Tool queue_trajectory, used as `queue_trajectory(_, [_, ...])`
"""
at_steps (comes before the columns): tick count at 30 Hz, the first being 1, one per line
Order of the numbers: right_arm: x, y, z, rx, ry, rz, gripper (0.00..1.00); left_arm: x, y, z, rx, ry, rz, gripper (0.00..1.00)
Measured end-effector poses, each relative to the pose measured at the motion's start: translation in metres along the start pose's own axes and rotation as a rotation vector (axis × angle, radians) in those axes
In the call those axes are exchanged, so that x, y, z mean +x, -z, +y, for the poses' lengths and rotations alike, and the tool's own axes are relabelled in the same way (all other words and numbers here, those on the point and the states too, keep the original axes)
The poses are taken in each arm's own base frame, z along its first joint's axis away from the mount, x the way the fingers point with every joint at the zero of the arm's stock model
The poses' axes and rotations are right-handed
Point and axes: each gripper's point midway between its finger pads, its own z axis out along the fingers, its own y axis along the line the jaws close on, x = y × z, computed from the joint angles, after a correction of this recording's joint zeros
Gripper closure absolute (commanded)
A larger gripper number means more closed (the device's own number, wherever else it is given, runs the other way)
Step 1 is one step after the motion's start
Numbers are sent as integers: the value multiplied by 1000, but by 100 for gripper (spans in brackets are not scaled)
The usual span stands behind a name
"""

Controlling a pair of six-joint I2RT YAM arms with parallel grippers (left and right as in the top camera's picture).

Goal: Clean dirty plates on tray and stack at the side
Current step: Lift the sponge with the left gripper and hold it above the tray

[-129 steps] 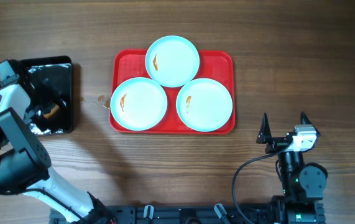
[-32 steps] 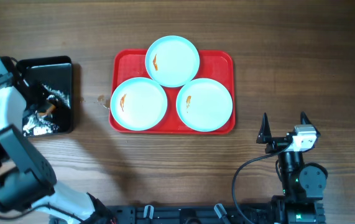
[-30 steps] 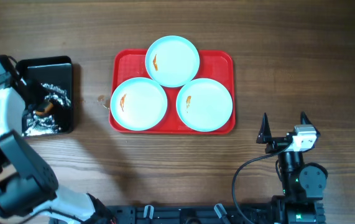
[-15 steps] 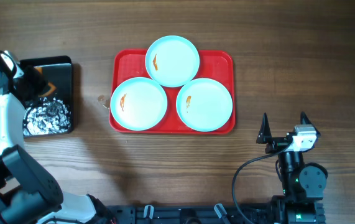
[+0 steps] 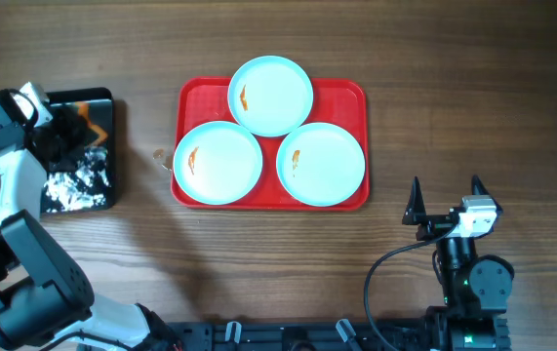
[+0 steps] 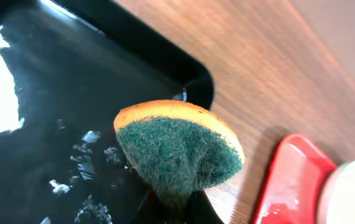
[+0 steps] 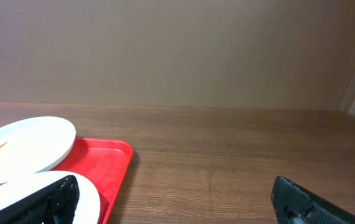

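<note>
Three pale blue plates lie on the red tray (image 5: 344,94): one at the back (image 5: 270,95), one front left (image 5: 218,163), one front right (image 5: 321,163), each with a small orange smear. My left gripper (image 5: 68,132) is shut on a sponge (image 6: 177,146) with a green scouring face and an orange back, held above the black tray's (image 6: 34,130) right part. The red tray's corner (image 6: 289,180) and a plate rim (image 6: 354,193) show beyond the sponge. My right gripper (image 5: 445,200) stands open and empty, right of the red tray's front corner; its view shows two plates (image 7: 22,143) (image 7: 89,200).
The glossy black tray (image 5: 99,107) at the left holds water with white glare (image 5: 68,180). A small speck (image 5: 158,154) lies on the wood between the two trays. Bare wooden table surrounds the red tray on the right and front.
My left gripper has lifted the sponge out of the water in the black tray and shifted it toward that tray's upper right. The right arm has not moved.
</note>
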Motion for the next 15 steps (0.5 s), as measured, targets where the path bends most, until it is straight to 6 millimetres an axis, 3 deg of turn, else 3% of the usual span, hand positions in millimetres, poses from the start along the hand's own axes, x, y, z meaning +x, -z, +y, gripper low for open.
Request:
queue_trajectory(4, [0,0,0,0,0,0,0,-9,11,-3,43,6,-29,96])
queue_trajectory(10, [0,0,0,0,0,0,0,-33,44,-1,52,7,-123,96])
queue_trajectory(15, [0,0,0,0,0,0,0,-29,49,-1,64,-48,-110,96])
